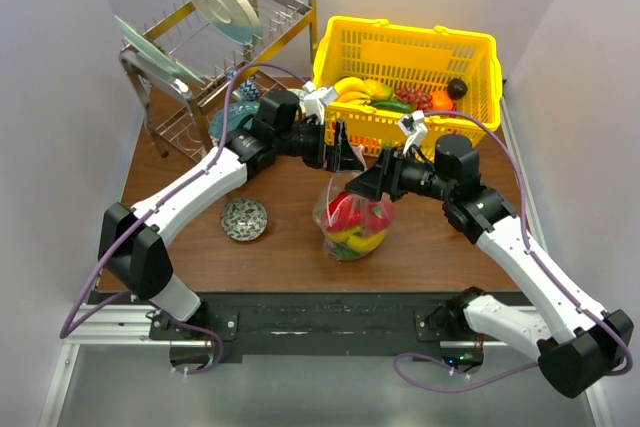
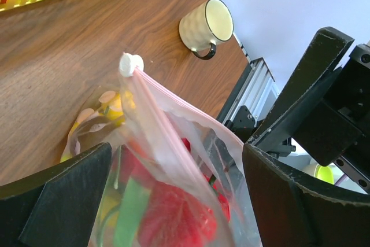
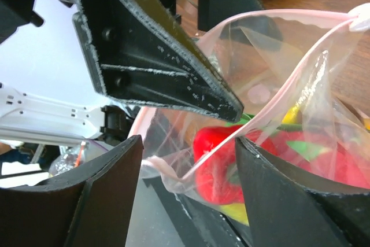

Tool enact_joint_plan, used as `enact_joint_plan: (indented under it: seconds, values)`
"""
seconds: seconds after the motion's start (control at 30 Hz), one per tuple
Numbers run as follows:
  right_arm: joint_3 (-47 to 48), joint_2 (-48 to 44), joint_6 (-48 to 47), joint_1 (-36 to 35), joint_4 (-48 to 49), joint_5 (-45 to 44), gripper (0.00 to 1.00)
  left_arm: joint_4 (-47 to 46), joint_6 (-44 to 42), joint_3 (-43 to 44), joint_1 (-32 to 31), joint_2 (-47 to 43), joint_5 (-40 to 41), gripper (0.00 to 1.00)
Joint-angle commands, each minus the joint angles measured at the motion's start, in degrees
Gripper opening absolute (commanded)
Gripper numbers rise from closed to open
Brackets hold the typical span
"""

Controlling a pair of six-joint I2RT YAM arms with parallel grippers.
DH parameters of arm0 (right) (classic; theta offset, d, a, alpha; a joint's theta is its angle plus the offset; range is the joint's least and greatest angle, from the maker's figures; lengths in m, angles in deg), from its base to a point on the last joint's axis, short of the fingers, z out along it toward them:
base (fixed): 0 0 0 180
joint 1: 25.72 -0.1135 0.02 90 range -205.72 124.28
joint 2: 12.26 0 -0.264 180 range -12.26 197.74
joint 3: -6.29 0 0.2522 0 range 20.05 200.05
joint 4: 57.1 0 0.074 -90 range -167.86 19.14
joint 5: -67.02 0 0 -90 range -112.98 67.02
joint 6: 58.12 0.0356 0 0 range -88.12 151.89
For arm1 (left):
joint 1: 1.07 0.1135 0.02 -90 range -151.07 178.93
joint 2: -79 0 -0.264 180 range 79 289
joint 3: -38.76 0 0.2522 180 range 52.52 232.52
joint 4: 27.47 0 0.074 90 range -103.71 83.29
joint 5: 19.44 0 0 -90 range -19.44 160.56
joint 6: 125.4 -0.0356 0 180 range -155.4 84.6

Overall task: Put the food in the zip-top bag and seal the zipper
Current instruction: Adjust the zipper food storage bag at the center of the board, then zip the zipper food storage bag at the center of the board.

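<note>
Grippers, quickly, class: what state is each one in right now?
Left gripper: open, jaws wide either side of the clear plastic zip-top bag, gripping nothing.
Right gripper: open, the bag between its jaws, not pinched.

No words, brand marks or numbers can be read on the clear bag (image 1: pixel 350 222), yellow basket (image 1: pixel 410 47) or mug (image 2: pixel 207 27).
</note>
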Motion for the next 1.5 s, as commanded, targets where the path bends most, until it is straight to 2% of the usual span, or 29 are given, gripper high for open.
enact_joint_plan:
  seconds: [0.0,0.2,0.53,0.73,0.77,0.83,0.87,1.0,1.27,1.43,1.47]
  values:
    - [-1.70,-1.34,2.69,-0.11,8.02,2.99,0.70,-0.65,0.21,2.98,-0.11,-0.46,-0.21,1.00]
    - [-3.46,-0.02,9.02,-0.11,16.02,6.79,0.74,0.24,0.21,4.12,-0.20,-0.63,-0.82,1.00]
    - [-4.95,1.83,12.19,-0.03,19.38,8.20,0.74,0.85,-1.11,1.84,-1.43,-0.90,-0.91,0.97]
    - [-4.43,1.30,12.11,-0.11,18.42,8.37,0.74,2.08,-2.08,1.66,-1.87,1.03,1.81,0.65]
    - [-4.16,1.30,11.67,-0.11,17.98,8.37,0.74,2.17,-2.17,1.75,-1.96,1.30,2.07,0.53]
    - [-3.72,1.13,11.06,-0.03,15.96,8.28,0.74,2.08,-2.34,1.92,-1.96,1.21,3.30,0.39]
    - [-3.29,1.04,10.27,-0.03,15.17,8.11,0.74,2.08,-2.43,1.92,-1.87,1.13,3.65,0.24]
    - [-1.62,0.07,6.23,-0.11,7.19,5.92,0.74,2.43,-2.78,3.24,-1.87,1.74,3.66,0.01]
    - [5.06,-2.82,-7.12,0.32,-9.17,-8.04,0.74,3.40,-4.54,4.03,-1.69,1.83,2.52,0.00]
    - [6.65,-2.39,-13.81,3.66,-12.61,-9.56,0.70,3.14,-5.59,3.95,-1.43,0.51,0.67,0.00]
    - [6.04,-2.04,-15.30,6.19,-12.26,-8.69,0.68,2.70,-5.68,3.86,-1.34,0.25,0.15,0.00]
